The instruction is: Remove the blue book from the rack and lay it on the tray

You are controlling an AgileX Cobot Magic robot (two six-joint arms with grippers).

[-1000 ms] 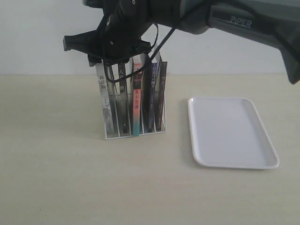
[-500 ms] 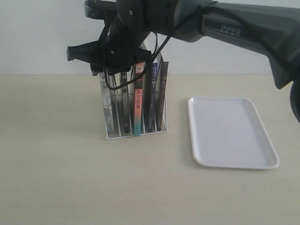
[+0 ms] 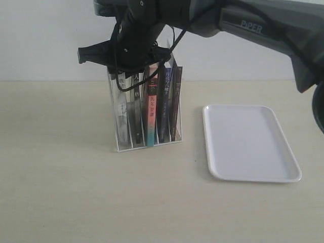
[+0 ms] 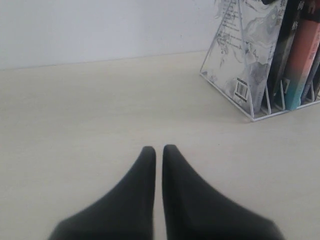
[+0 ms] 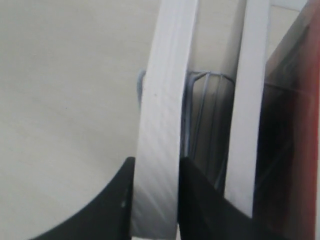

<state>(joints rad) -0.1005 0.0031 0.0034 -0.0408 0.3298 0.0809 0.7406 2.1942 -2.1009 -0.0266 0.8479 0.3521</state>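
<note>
Change since a second ago: your right arm sits a little further toward the flat white rectangular plastic tray [image 3: 248,142]. The small white wire rack [image 3: 136,147] and its books have slid slightly the same way across the pale bench [image 3: 61,192]. The tray has not moved.

Your right claw [image 5: 155,170] reaches across the middle and comes down on the rack's left end in the exterior view. The wrist view shows both black fingers pressed against the two faces of one book's white page block [image 5: 161,90], so it is clamped on that. That book is the outermost one, with bench on one side and wire dividers on the other. You cannot tell from above which cover it carries.

The thin blue book with the narrow dark blue spine [image 3: 165,106] stands upright in its slot, just on the tray side of the red-and-teal spine [image 3: 150,116]. It is away from the end the fingers grip. The arm's black body hangs just above its top edge.

Your left claw [image 4: 158,150] has its fingers together with only a slit between them, low over the bench and apart from the rack.
</note>
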